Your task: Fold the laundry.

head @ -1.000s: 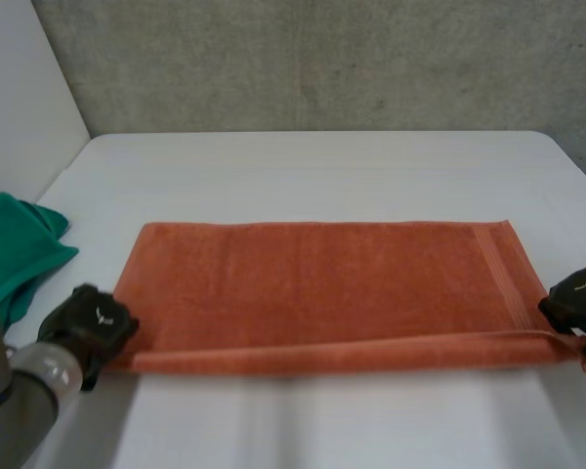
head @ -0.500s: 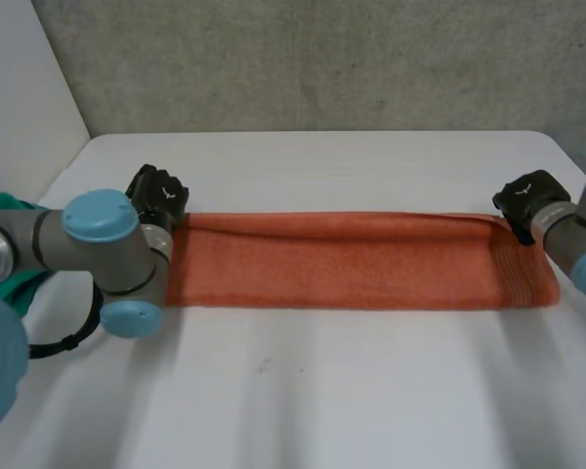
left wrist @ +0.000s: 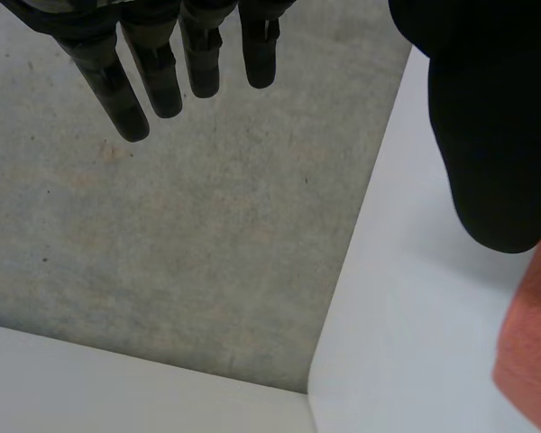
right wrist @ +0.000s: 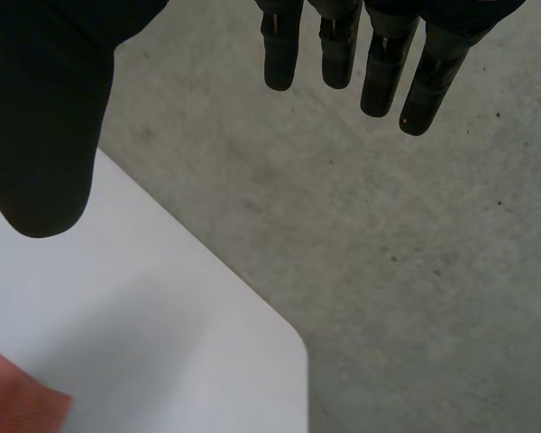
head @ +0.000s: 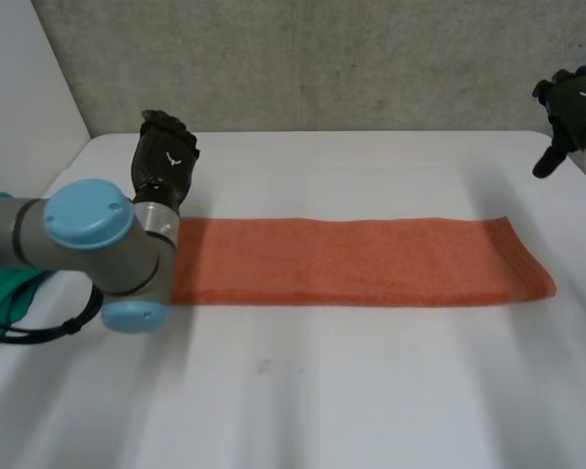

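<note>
Towel of orange terry [head: 361,262], folded lengthwise on the white surface [head: 322,391]; left hand [head: 164,156] and right hand [head: 578,98] hover released. Next, you likely pinch a short end, folding crosswise.

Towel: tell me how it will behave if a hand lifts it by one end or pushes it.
Probably floppy: the towel lies flat against the table with soft edges, so lifted by one end it would likely sag and drape. Pushed, its nubby-looking cloth would more likely bunch than slide. Probably light, being a thin strip, and unlikely to roll.
</note>
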Robot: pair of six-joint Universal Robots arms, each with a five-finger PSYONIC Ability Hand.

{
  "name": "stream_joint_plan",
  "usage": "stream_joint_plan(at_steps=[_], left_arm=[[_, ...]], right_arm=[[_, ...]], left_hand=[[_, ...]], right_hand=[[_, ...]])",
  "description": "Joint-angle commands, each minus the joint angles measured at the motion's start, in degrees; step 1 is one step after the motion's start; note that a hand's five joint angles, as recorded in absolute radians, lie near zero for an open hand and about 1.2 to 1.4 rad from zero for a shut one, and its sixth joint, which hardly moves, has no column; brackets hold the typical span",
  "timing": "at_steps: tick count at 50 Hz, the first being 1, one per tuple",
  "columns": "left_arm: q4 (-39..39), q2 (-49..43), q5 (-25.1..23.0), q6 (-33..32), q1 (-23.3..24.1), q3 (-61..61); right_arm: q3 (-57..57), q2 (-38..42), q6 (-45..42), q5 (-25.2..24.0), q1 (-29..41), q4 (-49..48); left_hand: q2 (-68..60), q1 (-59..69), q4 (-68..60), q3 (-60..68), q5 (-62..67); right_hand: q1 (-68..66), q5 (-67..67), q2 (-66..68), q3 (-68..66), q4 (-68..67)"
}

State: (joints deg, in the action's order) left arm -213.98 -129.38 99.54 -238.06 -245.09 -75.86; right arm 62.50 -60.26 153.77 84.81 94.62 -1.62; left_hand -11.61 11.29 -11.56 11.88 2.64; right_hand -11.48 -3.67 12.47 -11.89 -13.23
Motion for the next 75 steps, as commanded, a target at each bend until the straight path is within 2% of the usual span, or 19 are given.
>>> stream_joint_plan(at_steps=[1,6,10,17,27,30,32,33,38,43,48,52,57,65,75], left_arm=[[0.8,8.2,-0.1,6.4,0.8,-11.0],[1.1,12.2,-0.4,14.4,0.9,-18.4],[1.5,13.8,-0.6,18.3,1.0,-21.8],[1.6,14.2,-0.6,19.7,0.8,-23.0],[1.6,14.2,-0.6,19.7,0.8,-23.0],[1.6,14.2,-0.6,19.7,0.8,-23.1],[1.6,14.2,-0.6,19.7,0.8,-23.1],[1.6,14.2,-0.5,19.7,0.9,-23.1],[1.6,14.9,-0.3,19.7,0.9,-23.3],[2.2,15.9,-0.3,19.7,0.8,-23.5],[2.3,16.5,-0.3,19.7,0.8,-23.8],[2.3,16.5,-0.2,19.7,0.8,-23.9],[2.3,16.5,-0.2,19.7,0.9,-23.9],[2.4,16.8,-0.1,19.8,0.8,-23.9],[2.4,17.6,0.0,20.0,0.8,-24.0]], right_arm=[[11.0,-5.7,0.8,-11.8,-4.8,7.3],[18.1,-6.4,-1.4,-16.1,-7.8,13.7],[23.0,-6.0,-6.0,-18.4,-10.1,12.4],[26.0,-1.5,-9.2,-19.6,-11.7,4.6],[25.6,3.1,-9.4,-19.7,-11.8,1.1],[25.4,4.0,-9.4,-19.5,-11.8,-1.2],[25.0,4.5,-9.4,-19.4,-11.9,-2.0],[24.7,4.6,-9.4,-19.2,-12.0,-2.4],[24.1,3.5,-9.4,-17.4,-14.5,-2.9],[20.8,3.2,-11.5,-13.4,-17.6,-3.3],[16.1,5.2,-22.3,-5.9,-23.2,-2.9],[15.7,5.0,-28.1,-5.0,-23.8,-3.1],[15.5,2.9,-24.9,-9.0,-21.2,-3.0],[16.7,-2.3,-20.8,-16.8,-10.7,-3.6],[15.5,-3.4,-20.4,-22.1,13.1,-3.6]], left_hand=[[1.6,-1.3,1.6,-1.9,-2.6],[1.6,-1.3,1.6,-1.9,-2.6],[1.6,-1.3,1.6,-1.9,-2.6],[1.6,-1.3,1.6,-1.9,-2.6],[1.6,-1.3,1.6,-1.9,-2.6],[1.6,-1.3,1.6,-1.9,-2.6],[1.6,-1.3,1.6,-1.9,-2.6],[1.6,-1.3,1.6,-1.9,-2.6],[1.6,-1.3,1.6,-1.9,-2.6],[1.6,-1.3,1.6,-1.9,-2.6],[1.6,-1.3,1.6,-1.9,-2.6],[1.6,-1.3,1.6,-1.9,-2.6],[1.6,-1.3,1.6,-1.9,-2.6],[1.6,-1.3,1.6,-1.9,-2.6],[1.6,-1.3,1.6,-1.9,-2.6]], right_hand=[[1.5,3.7,-2.5,1.9,3.2],[0.2,2.4,-1.2,0.7,2.0],[-5.6,-3.5,4.6,-5.2,-3.9],[-14.9,-12.7,13.9,-14.5,-13.2],[-22.3,-20.1,21.3,-21.9,-20.6],[-33.5,-31.4,32.6,-33.1,-31.8],[-53.8,-51.6,52.8,-53.4,-52.1],[-68.4,-66.2,67.4,-68.0,-66.6],[-68.5,-66.3,67.5,-68.1,-66.8],[-68.5,-66.3,67.5,-68.1,-66.8],[-68.5,-66.3,67.5,-68.1,-66.8],[-68.5,-66.3,67.5,-68.1,-66.8],[-68.5,-66.3,67.5,-68.1,-66.8],[-68.5,-66.3,67.5,-68.1,-66.8],[-68.5,-66.3,67.5,-68.1,-66.8]])
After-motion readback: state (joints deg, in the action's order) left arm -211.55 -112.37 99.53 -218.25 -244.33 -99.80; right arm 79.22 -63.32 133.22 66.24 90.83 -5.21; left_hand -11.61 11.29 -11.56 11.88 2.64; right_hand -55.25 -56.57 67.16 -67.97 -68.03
